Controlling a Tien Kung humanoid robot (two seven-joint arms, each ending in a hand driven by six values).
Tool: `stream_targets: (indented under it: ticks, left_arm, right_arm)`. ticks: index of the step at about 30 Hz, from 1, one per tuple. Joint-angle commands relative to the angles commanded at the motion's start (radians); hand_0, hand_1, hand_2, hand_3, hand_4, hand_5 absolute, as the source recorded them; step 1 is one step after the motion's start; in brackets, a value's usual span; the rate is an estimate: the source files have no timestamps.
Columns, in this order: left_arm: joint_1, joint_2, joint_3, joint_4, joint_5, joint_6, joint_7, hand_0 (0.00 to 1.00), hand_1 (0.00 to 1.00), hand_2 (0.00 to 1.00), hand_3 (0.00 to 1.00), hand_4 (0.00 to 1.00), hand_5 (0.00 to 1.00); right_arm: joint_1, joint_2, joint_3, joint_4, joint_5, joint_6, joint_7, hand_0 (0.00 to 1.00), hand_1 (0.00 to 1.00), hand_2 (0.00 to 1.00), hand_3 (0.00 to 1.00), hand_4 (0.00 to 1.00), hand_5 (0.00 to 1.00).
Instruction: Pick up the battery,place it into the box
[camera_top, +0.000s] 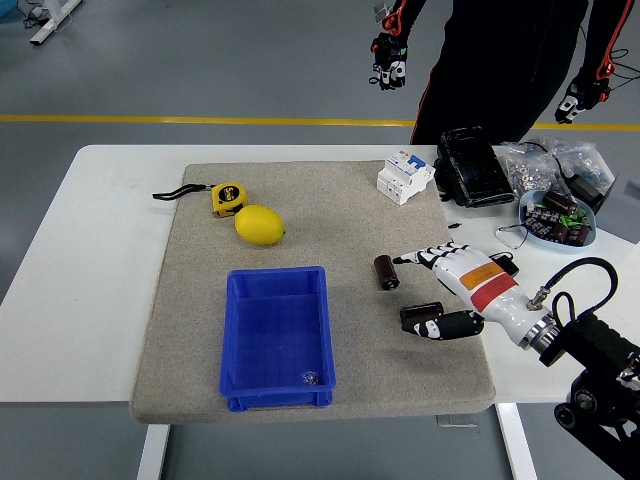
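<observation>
Just left of our right hand, fingers spread & holding nothing, lies the nearer battery, long axis approx. left-right, thumb seemingly touching it.

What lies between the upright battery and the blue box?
Nothing: the head view shows only bare grey mat between the upright battery and the blue box.

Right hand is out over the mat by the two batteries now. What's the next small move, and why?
Probably lower the right hand and close its fingers on the lying battery. The hand is open, its thumb beside that battery and its fingertips near the upright battery, holding nothing. The blue box sits to the left.
</observation>
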Motion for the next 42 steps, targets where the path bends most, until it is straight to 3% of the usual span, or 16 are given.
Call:
stream_targets:
  ticks: [5, 6, 11, 12, 15, 23, 24, 35, 36, 41, 42]
  left_arm:
    - [0.002, 0.003, -0.001, -0.002, 0.004, -0.002, 0.002, 0.738, 0.714, 0.734, 0.589, 0.652, 0.57]
    - [0.002, 0.003, 0.0, -0.002, 0.003, -0.002, 0.002, 0.738, 0.712, 0.73, 0.588, 0.651, 0.571]
    - [0.0, 0.002, 0.005, -0.003, -0.004, -0.001, 0.001, 0.738, 0.712, 0.73, 0.588, 0.651, 0.571]
    - [0.0, 0.002, 0.005, -0.003, -0.004, -0.001, 0.001, 0.736, 0.711, 0.729, 0.589, 0.653, 0.573]
    - [-0.003, 0.003, 0.002, -0.003, 0.002, -0.003, 0.002, 0.736, 0.711, 0.729, 0.589, 0.653, 0.573]
    - [-0.006, 0.003, -0.007, -0.004, 0.019, -0.007, 0.006, 0.736, 0.708, 0.729, 0.59, 0.652, 0.572]
    - [-0.006, 0.003, -0.008, -0.004, 0.02, -0.007, 0.006, 0.735, 0.706, 0.729, 0.591, 0.652, 0.571]
    - [-0.007, 0.001, -0.018, -0.005, 0.035, -0.008, 0.01, 0.734, 0.706, 0.727, 0.591, 0.653, 0.571]
    - [-0.007, 0.001, -0.018, -0.005, 0.035, -0.008, 0.01, 0.734, 0.705, 0.726, 0.591, 0.651, 0.57]
    - [-0.007, 0.001, -0.022, -0.006, 0.041, -0.009, 0.011, 0.734, 0.705, 0.726, 0.591, 0.651, 0.57]
    - [-0.007, 0.001, -0.022, -0.006, 0.041, -0.009, 0.011, 0.733, 0.705, 0.726, 0.591, 0.651, 0.57]
  right_arm:
    - [0.037, 0.025, -0.052, -0.08, 0.038, -0.006, 0.006, 0.711, 0.696, 0.764, 0.768, 0.938, 0.34]
    - [0.042, 0.03, -0.058, -0.093, 0.045, -0.009, 0.008, 0.683, 0.656, 0.725, 0.707, 0.917, 0.324]
    - [0.065, 0.056, -0.094, -0.174, 0.088, -0.014, 0.016, 0.683, 0.656, 0.725, 0.707, 0.917, 0.324]
    - [0.068, 0.059, -0.099, -0.185, 0.093, -0.014, 0.017, 0.663, 0.629, 0.699, 0.626, 0.872, 0.307]
    - [0.076, 0.063, -0.113, -0.215, 0.105, -0.013, 0.018, 0.663, 0.629, 0.699, 0.626, 0.872, 0.307]
    - [0.1, 0.066, -0.148, -0.274, 0.13, -0.016, 0.027, 0.638, 0.623, 0.677, 0.604, 0.854, 0.304]
    - [0.101, 0.067, -0.149, -0.278, 0.132, -0.017, 0.029, 0.601, 0.597, 0.608, 0.567, 0.821, 0.297]
    - [0.107, 0.082, -0.16, -0.334, 0.162, -0.023, 0.039, 0.568, 0.575, 0.6, 0.554, 0.804, 0.296]
    - [0.108, 0.082, -0.16, -0.335, 0.163, -0.023, 0.04, 0.468, 0.506, 0.567, 0.533, 0.77, 0.286]
    - [0.109, 0.084, -0.162, -0.351, 0.172, -0.022, 0.042, 0.468, 0.506, 0.567, 0.533, 0.77, 0.286]
    - [0.109, 0.084, -0.162, -0.353, 0.173, -0.022, 0.042, 0.39, 0.469, 0.533, 0.51, 0.742, 0.283]
